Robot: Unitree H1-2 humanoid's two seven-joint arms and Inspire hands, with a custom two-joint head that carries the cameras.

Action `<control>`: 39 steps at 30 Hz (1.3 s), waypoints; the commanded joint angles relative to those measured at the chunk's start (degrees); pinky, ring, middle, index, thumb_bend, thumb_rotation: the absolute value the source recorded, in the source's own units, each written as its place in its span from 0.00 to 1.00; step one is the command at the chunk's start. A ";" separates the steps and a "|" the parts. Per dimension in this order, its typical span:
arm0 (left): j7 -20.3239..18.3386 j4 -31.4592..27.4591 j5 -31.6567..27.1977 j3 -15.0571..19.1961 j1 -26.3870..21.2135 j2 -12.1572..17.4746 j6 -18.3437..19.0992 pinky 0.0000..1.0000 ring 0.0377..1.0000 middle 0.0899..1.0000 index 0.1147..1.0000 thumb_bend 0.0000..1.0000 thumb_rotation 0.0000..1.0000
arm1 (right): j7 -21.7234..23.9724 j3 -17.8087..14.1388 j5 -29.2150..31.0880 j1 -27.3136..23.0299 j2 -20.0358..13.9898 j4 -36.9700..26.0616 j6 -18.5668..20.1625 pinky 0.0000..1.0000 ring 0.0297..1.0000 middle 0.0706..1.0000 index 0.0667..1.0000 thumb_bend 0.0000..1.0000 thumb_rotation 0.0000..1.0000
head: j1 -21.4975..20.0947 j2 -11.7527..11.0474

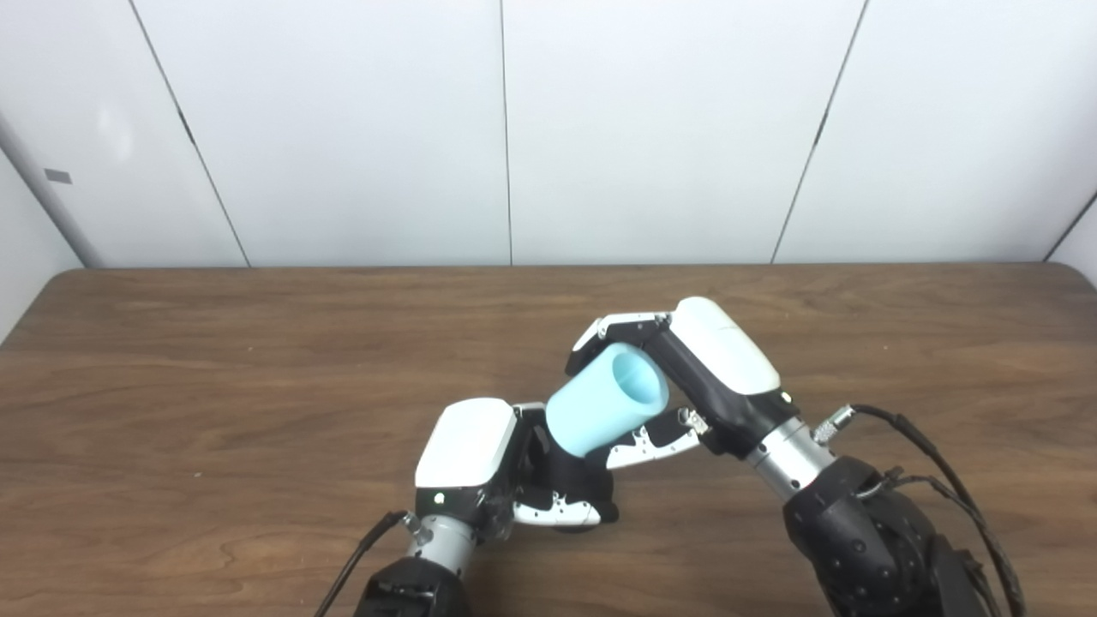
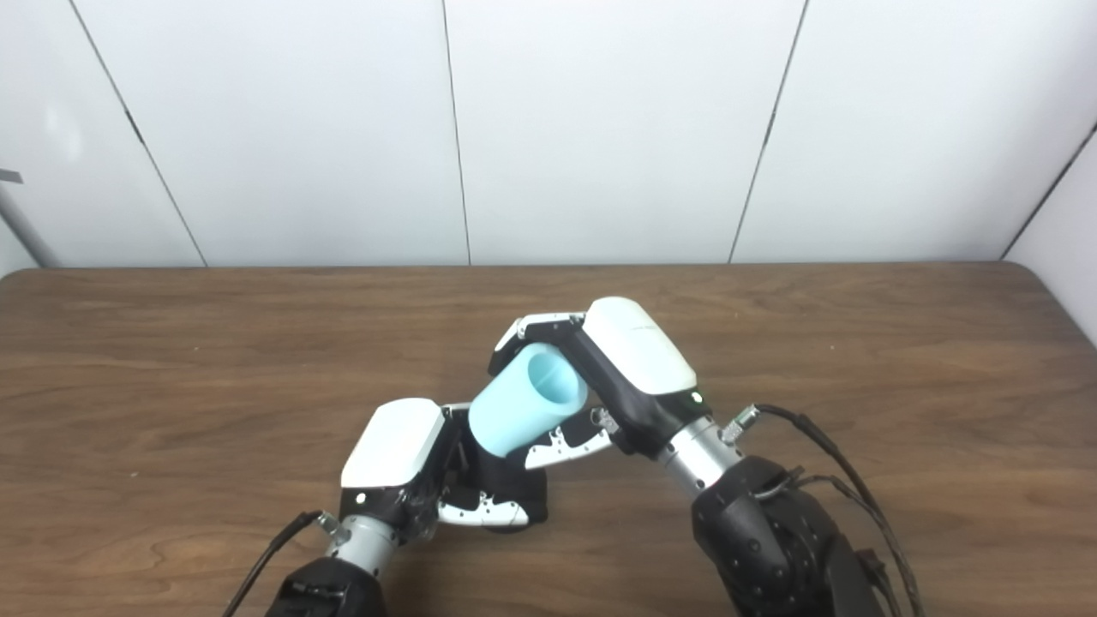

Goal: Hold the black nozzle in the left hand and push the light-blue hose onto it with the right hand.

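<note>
From the left eye view: both hands meet over the near half of the wooden table [image 1: 214, 360], roughly midway between its left and right edges. The left hand [image 1: 506, 471] sits low, close to the near edge, its fingers curled round the black nozzle [image 1: 572, 480], of which only a dark lump shows between the fingers and thumb. The right hand [image 1: 686, 377] comes in from the near right, tilted down toward the left, and it is clamped on the light-blue hose [image 1: 604, 403] (a short, fat tube, really), fingers over the top, thumb underneath. The hose slants: its open mouth faces up and to the right, its lower end points down-left and meets the nozzle right at the left hand. How far it is seated on the nozzle, I cannot tell; the joint is hidden by the fingers.

Over to the right eye view: same picture from a little apart. The hose [image 2: 524, 411] is held by the right hand [image 2: 613, 368], lower end pressed against the black nozzle [image 2: 501, 480] in the closed left hand [image 2: 420, 471]. A black cable [image 2: 823, 463] loops off the right wrist toward the near right corner of the table.
</note>
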 commanded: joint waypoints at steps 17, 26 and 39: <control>-3.89 3.06 1.24 -4.85 1.92 -0.91 -0.75 0.36 0.40 0.40 0.44 0.50 0.00 | 6.74 -0.98 -1.14 -7.50 -2.62 -1.53 3.42 0.32 0.37 0.47 0.50 0.49 0.00 | 0.10 0.72; -4.04 2.25 1.56 -5.11 1.68 -0.98 -0.48 0.32 0.39 0.38 0.45 0.50 0.00 | 14.71 1.75 -2.53 -9.08 -7.36 -2.34 3.50 0.29 0.38 0.49 0.50 0.49 0.00 | -0.09 1.41; -5.80 1.09 2.14 -4.68 1.86 -1.10 0.19 0.35 0.39 0.39 0.44 0.50 0.00 | 20.34 4.28 -3.30 -9.44 -9.84 -3.69 5.41 0.28 0.36 0.47 0.53 0.49 0.00 | -1.06 2.29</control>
